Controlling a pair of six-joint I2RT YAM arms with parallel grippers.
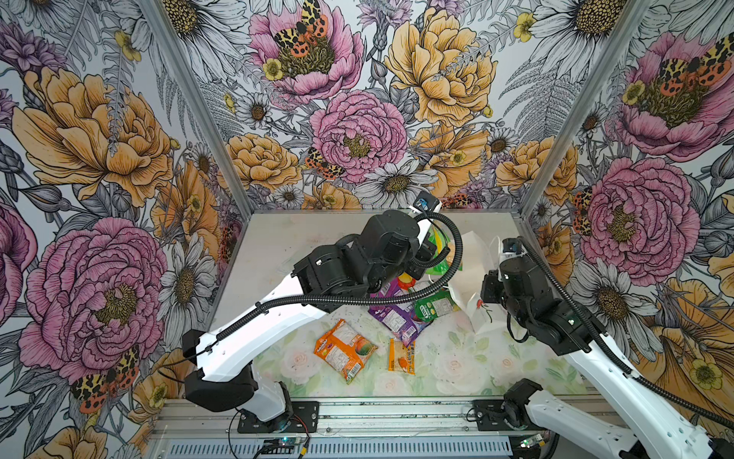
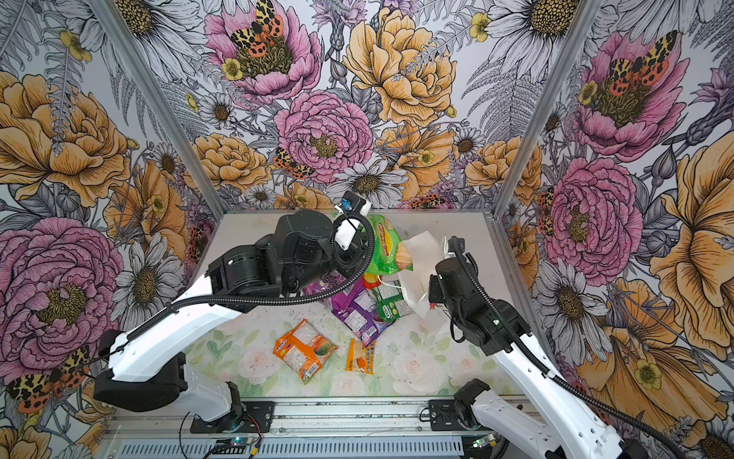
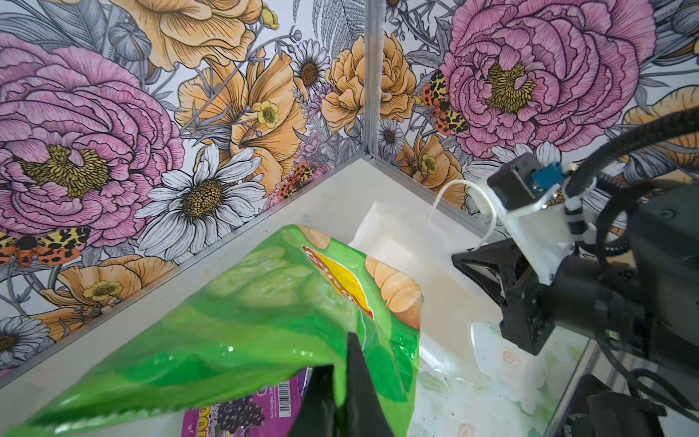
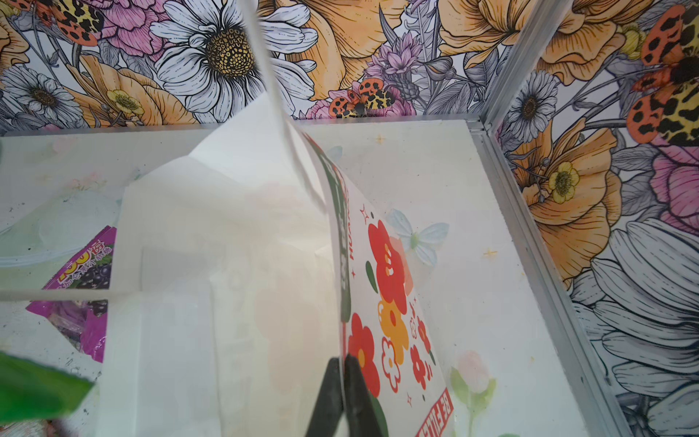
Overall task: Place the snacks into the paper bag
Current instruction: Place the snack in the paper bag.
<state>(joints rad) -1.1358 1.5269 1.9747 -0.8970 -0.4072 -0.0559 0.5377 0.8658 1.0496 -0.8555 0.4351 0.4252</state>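
Surface: tabletop (image 1: pixel 278 246), pale grey at the far end, with a faded rose-print mat (image 1: pixel 456 357) over the near half. Room: three walls (image 1: pixel 357 119) papered in large pink, orange and white flowers with spotted moths, joined by aluminium posts (image 1: pixel 192 99). Left gripper (image 3: pixel 340 355): dark fingers (image 3: pixel 359 386) pressed together on one edge of the green chip bag (image 3: pixel 246 321). The chip bag is lifted clear of the table over its far middle, just beside the mouth of the paper bag (image 2: pixel 417 254); whether packet and rim touch cannot be told from these angles. Right gripper (image 4: pixel 343 361): fingers (image 4: pixel 327 397) clamped on the rim of one wall of the paper bag, which is white inside and printed outside with red and orange flowers; a thin cord handle (image 4: pixel 272 94) rises past the lens. Paper bag: far right of the table, mouth open. Remaining snacks, lying on the table: purple pouches (image 1: pixel 393 318) overlapping in the middle, a green-white packet (image 1: pixel 437 306) touching them on the bag's side, an orange packet (image 1: pixel 343 349) and a small orange sachet (image 1: pixel 402 355) nearer the front, apart from each other.
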